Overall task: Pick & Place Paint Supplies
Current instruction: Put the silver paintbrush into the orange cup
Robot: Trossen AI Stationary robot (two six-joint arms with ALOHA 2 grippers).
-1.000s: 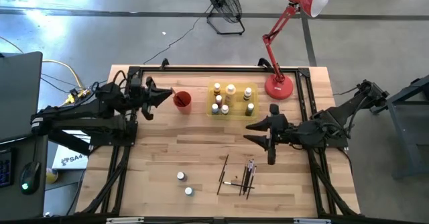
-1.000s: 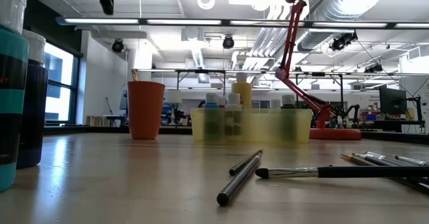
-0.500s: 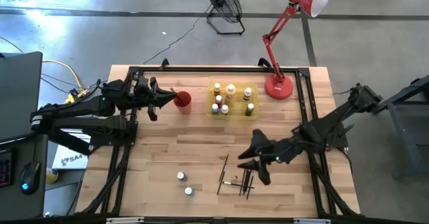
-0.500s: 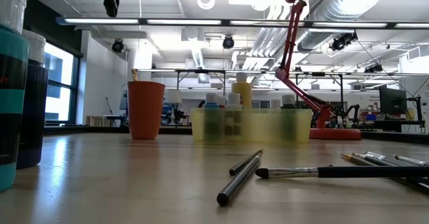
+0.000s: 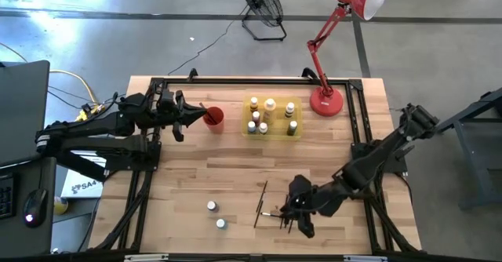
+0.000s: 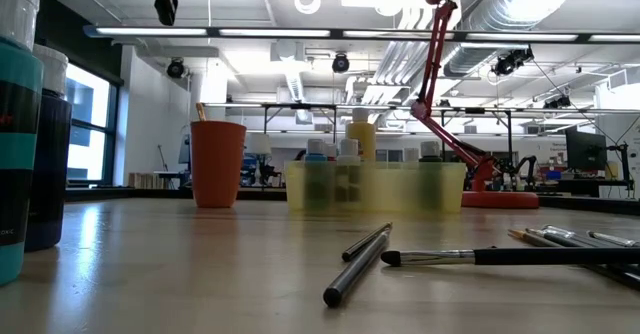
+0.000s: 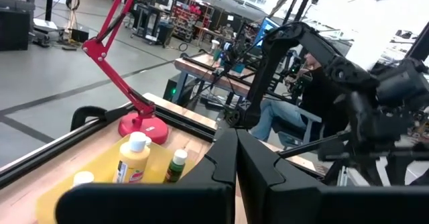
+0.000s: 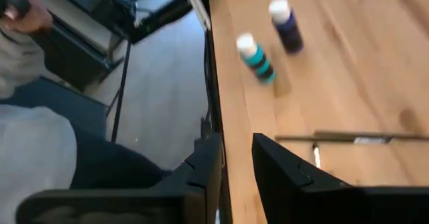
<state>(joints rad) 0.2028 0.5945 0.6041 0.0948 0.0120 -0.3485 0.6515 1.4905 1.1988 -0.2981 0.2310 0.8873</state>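
Right gripper point(image 5: 296, 212), fingers narrowly spread, hangs over the thin dark-handled paintbrushes point(image 5: 276, 207) to pinch one; left gripper point(image 5: 190, 114), pressed together, waits beside the small red cup point(image 5: 213, 118).

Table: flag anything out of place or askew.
Two bottles stand alone near the front edge, far from the tray that holds the others. Brushes lie scattered at crossing angles on the wood, under the right gripper. Nothing looks spilled or broken.

A robotics lab or workshop. A wooden bench point(image 5: 235, 168) stands on a bare concrete floor point(image 5: 118, 34), with ceiling ducts point(image 6: 540, 4), strip lights point(image 6: 250, 32) and more equipment racks point(image 7: 201, 13) beyond.
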